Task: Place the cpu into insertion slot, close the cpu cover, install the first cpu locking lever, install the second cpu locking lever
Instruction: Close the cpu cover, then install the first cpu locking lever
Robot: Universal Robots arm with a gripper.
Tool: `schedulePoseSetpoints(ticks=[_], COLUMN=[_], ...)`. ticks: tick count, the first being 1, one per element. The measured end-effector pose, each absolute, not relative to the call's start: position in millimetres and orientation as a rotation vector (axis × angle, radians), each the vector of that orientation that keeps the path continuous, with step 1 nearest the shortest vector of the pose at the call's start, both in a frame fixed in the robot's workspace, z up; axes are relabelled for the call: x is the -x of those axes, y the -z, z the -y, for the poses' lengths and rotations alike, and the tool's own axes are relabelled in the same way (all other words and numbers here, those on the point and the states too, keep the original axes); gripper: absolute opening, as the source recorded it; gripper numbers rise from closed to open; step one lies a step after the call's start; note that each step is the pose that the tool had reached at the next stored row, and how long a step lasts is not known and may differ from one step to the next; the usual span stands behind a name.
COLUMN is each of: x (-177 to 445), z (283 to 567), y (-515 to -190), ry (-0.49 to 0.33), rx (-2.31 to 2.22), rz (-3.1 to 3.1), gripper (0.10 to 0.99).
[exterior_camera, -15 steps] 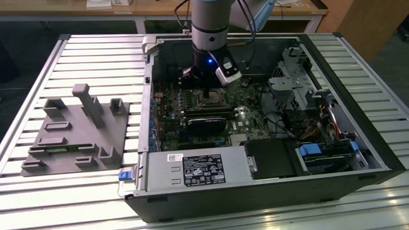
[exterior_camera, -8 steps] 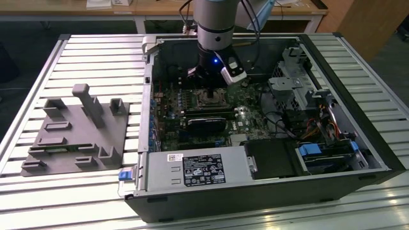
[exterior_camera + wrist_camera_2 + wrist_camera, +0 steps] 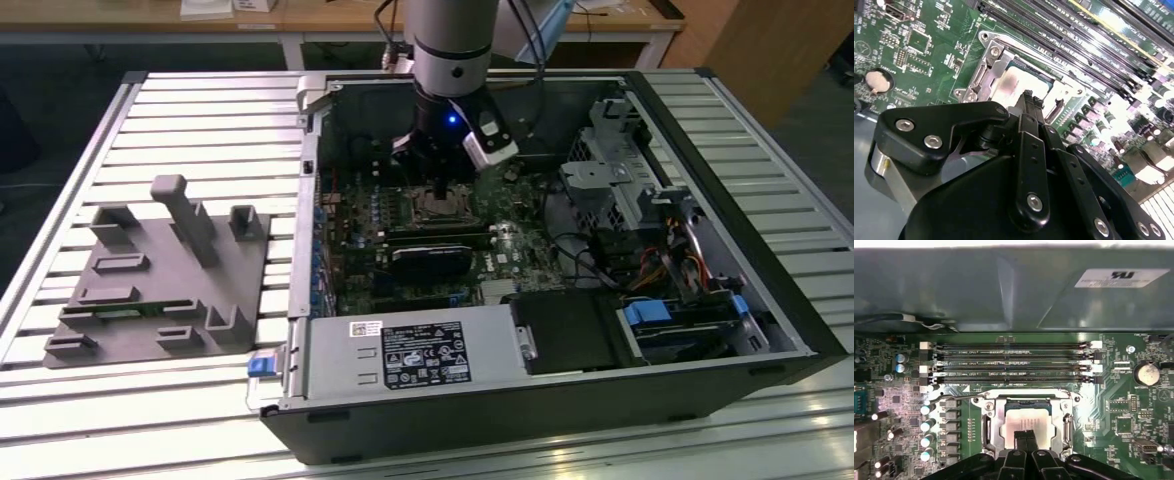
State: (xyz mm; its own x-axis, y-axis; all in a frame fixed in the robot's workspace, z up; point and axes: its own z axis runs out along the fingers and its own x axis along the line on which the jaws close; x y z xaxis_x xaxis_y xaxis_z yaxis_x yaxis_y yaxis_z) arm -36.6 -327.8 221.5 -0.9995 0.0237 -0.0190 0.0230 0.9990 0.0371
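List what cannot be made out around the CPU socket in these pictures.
- First wrist view: the gripper, jaws shut, hides the near edge of the cpu cover and the cpu; contact with either is unclear.
- Second wrist view: glare washes out the cpu top; the gripper covers its near half.
- Exterior view: the insertion slot under the gripper is too small to tell cover from chip.

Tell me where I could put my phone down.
Bare slatted table borders the grey fixture on its far and near sides, and runs along the computer case on the exterior view's right. Inside the case is crowded, most around the gripper.
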Motion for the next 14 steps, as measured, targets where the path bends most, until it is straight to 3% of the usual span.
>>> schedulePoseSetpoints(ticks=[14], x=[36.6], z=[327.8], y=[-230.8], ry=[-0.058], rx=[-0.036], rz=[-3.121], gripper=[0.106])
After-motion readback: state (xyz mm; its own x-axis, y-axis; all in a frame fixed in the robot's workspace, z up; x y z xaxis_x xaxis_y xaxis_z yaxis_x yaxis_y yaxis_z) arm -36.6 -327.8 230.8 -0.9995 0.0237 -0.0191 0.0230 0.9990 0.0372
